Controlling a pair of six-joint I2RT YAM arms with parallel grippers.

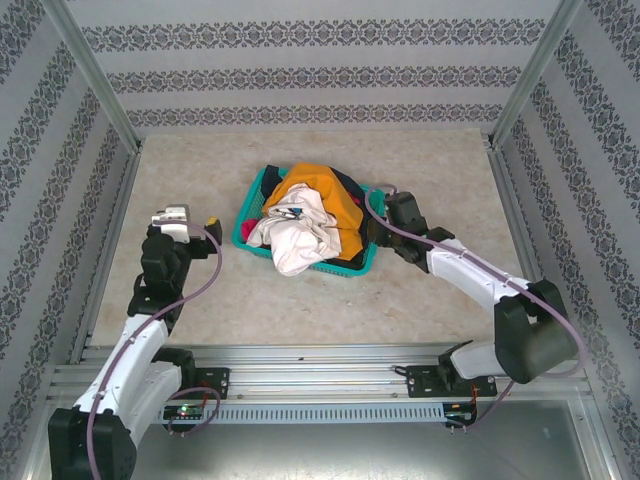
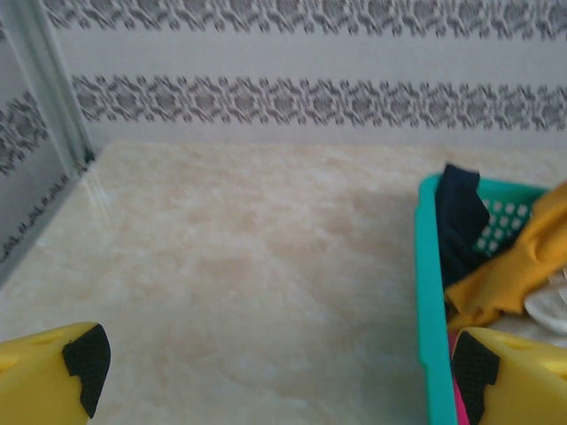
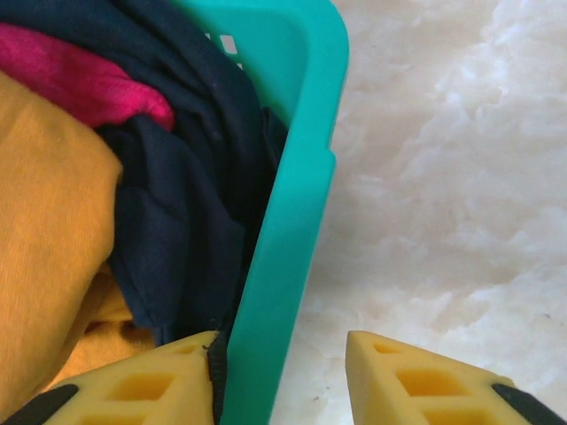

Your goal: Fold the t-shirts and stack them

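Enclosed robot test cell: aluminium frame posts (image 1: 95,75), patterned wall panels (image 1: 300,75), marble-look tabletop (image 1: 300,310).

The counter (image 1: 200,290) is finished in a pale marbled surface, smooth with a faint sheen. The basket (image 3: 306,133) is moulded from teal plastic, smooth and slightly glossy, with a perforated wall. The t-shirts (image 1: 300,220) are made of soft, matt cloth; a fine knit texture is seen on the mustard-yellow one (image 3: 44,221), and the dark navy one (image 3: 186,204) is creased. The fingers (image 3: 416,381) of the right gripper (image 3: 283,363) are formed of matt yellow plastic. On the left gripper (image 2: 275,372), black rubbery pads (image 2: 87,359) are fitted. The frame posts (image 1: 92,70) are made of pale, dull metal.
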